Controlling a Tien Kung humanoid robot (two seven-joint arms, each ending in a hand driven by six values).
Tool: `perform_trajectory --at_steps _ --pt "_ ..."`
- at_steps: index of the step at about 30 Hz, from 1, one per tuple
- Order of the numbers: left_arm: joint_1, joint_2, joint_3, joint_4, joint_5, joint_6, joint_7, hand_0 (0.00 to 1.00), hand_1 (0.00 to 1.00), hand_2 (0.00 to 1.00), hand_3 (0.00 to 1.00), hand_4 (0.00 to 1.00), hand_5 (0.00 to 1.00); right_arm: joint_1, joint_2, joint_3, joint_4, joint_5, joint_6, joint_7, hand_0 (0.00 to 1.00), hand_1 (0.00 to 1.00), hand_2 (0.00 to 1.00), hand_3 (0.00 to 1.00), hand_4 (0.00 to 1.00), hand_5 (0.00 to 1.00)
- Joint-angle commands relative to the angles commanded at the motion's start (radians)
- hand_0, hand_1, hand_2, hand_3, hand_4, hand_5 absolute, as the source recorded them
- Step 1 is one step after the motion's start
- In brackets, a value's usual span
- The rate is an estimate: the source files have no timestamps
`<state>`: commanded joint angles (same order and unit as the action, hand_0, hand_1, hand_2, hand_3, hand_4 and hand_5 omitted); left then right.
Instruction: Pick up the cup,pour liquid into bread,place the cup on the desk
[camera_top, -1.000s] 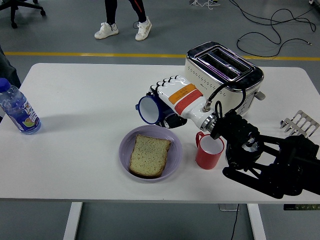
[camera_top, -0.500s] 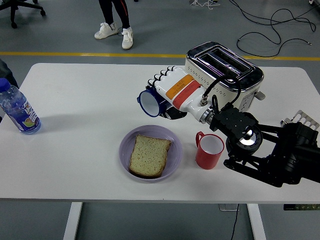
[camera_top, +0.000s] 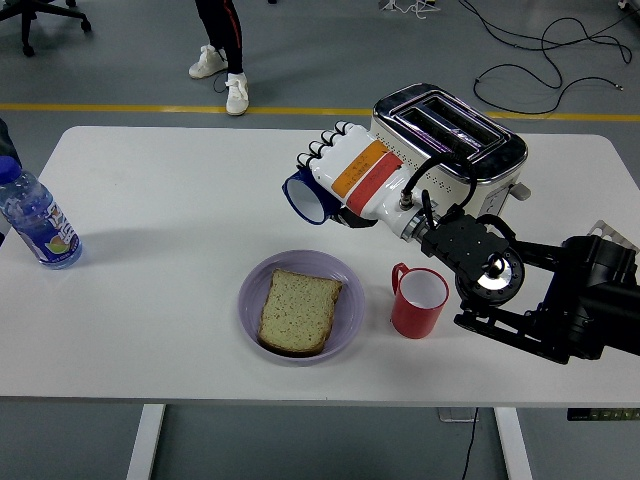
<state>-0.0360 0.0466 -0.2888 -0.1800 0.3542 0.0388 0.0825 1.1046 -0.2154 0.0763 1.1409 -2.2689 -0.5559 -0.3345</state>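
Observation:
My right hand (camera_top: 335, 180), white with orange and red bands, is shut on a dark blue cup (camera_top: 307, 199). It holds the cup above the table, tipped on its side with the white mouth facing left. A slice of bread (camera_top: 297, 310) lies on a lilac plate (camera_top: 258, 281) below and a little nearer than the cup. The black right arm (camera_top: 520, 285) comes in from the right. The left arm is out of view.
A red mug (camera_top: 417, 302) stands right of the plate, under the arm. A silver toaster (camera_top: 447, 145) is behind the hand. A water bottle (camera_top: 35, 222) stands at the left edge. A metal rack (camera_top: 608, 232) is at the right edge. A person's legs (camera_top: 224, 45) are beyond the table.
My right hand has lifted the blue cup up and slightly right, away from the plate, and the wrist has turned. The person beyond the table has stepped left.

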Motion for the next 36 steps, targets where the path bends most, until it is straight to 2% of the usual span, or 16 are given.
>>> perform_trajectory --at_steps 9,12,18,23,26,28,31,33,36 --pt "-0.004 0.000 -0.008 0.000 0.003 0.000 0.001 0.678 0.720 0.745 0.675 0.436 0.939 0.009 0.000 0.003 -0.007 0.000 -0.025 -0.012 0.384 0.334 0.502 0.543 0.580 0.002" --pt "-0.004 0.000 -0.014 0.000 0.011 0.000 0.002 0.678 0.720 0.745 0.675 0.436 0.939 0.009 0.003 0.002 -0.009 0.000 -0.031 -0.049 0.384 0.334 0.502 0.543 0.580 0.002" --pt "-0.003 0.000 -0.029 0.000 0.022 0.000 0.003 0.676 0.720 0.745 0.674 0.438 0.939 0.007 0.005 0.002 -0.009 0.000 -0.031 -0.061 0.385 0.337 0.507 0.550 0.571 0.002" --pt "-0.006 0.000 -0.029 0.000 0.020 0.000 0.001 0.676 0.719 0.745 0.673 0.439 0.940 0.001 -0.001 0.017 0.010 0.000 -0.026 -0.046 0.394 0.337 0.505 0.550 0.567 0.002" --pt "-0.008 -0.001 -0.035 0.000 0.024 0.000 0.002 0.676 0.719 0.745 0.673 0.439 0.940 -0.012 -0.005 0.036 0.031 0.000 0.000 -0.006 0.394 0.337 0.505 0.550 0.567 0.002" --pt "-0.008 -0.001 -0.031 0.000 0.019 0.000 0.000 0.676 0.719 0.745 0.672 0.439 0.940 -0.024 -0.009 0.054 0.046 0.050 0.037 0.032 0.390 0.339 0.514 0.549 0.577 0.002" --pt "-0.010 -0.001 -0.033 0.000 0.024 0.001 0.000 0.676 0.719 0.745 0.672 0.439 0.940 -0.057 -0.018 0.104 0.083 0.178 0.141 0.114 0.390 0.339 0.514 0.549 0.577 0.002" --pt "-0.012 -0.002 -0.041 0.000 0.033 0.001 0.002 0.676 0.718 0.745 0.670 0.439 0.940 -0.083 -0.029 0.148 0.113 0.262 0.221 0.150 0.376 0.333 0.522 0.544 0.591 0.002" --pt "-0.011 -0.001 -0.044 0.000 0.033 0.001 0.001 0.676 0.718 0.745 0.670 0.439 0.940 -0.118 -0.043 0.221 0.148 0.392 0.347 0.163 0.376 0.333 0.522 0.544 0.591 0.002"
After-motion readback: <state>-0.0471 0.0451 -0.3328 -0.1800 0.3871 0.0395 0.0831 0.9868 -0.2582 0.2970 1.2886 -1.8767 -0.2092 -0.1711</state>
